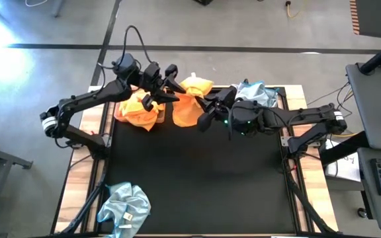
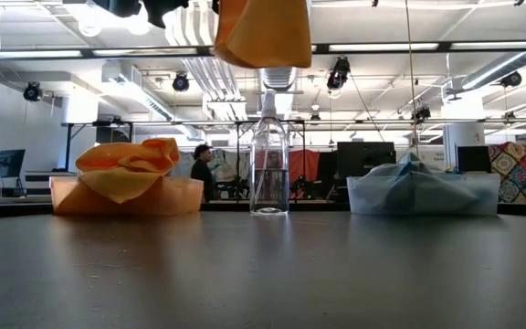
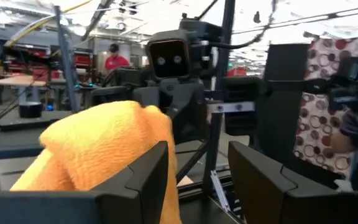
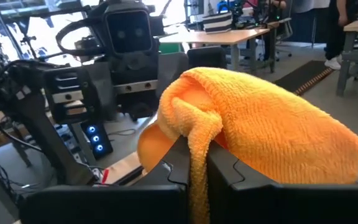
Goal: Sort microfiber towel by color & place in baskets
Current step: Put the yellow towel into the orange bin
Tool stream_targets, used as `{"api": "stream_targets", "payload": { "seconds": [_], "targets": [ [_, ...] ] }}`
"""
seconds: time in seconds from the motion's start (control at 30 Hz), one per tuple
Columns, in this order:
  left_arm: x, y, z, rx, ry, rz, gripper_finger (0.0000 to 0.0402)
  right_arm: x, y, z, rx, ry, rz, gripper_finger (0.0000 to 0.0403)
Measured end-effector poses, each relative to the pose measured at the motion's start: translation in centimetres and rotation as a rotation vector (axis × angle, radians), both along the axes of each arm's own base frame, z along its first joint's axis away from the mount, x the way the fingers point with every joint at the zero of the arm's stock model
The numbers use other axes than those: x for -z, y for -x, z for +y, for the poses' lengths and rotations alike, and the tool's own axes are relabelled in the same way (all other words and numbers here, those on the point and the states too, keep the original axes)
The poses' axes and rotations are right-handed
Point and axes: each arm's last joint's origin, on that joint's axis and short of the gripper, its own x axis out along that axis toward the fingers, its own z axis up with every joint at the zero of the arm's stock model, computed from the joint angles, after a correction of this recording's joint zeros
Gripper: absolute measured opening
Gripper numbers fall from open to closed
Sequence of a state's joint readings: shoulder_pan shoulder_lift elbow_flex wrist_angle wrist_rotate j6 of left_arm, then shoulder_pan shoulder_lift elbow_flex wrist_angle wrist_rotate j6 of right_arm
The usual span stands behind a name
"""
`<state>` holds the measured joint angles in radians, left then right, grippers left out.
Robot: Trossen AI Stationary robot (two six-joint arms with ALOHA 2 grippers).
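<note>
Your right gripper (image 4: 194, 163) pinches an orange towel (image 4: 260, 130), lifted for handover. Your left gripper (image 3: 197, 171), jaws partly open, faces it to receive, the orange-filled basket (image 2: 126, 196) below.

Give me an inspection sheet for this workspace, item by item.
Surface: black mat on a wooden table, mostly bare.
Job's things: tan basket with orange towels heaped in it; grey-blue basket with a blue towel; one orange towel held in the air; one blue towel loose at the mat's near left corner.
Clutter: clear bottle between the baskets.
End effectors: right end effector shut on the orange towel; left end effector open beside it.
Cables: black cable looping behind the left arm.
Surroundings: person seated beyond the table; desks and monitors.
</note>
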<state>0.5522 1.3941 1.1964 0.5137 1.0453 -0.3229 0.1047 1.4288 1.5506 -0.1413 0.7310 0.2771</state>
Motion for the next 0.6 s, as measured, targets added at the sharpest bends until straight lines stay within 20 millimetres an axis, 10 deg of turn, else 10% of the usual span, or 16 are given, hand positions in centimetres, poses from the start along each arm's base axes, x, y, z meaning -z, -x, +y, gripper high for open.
{"api": "stream_targets", "payload": {
  "seconds": [0.6],
  "targets": [
    [1.1,0.7,0.9,-0.038,-0.005,0.111,0.0152,-1.9,2.5,0.0,-0.009,-0.006,-0.036,0.0013]
  ]
}}
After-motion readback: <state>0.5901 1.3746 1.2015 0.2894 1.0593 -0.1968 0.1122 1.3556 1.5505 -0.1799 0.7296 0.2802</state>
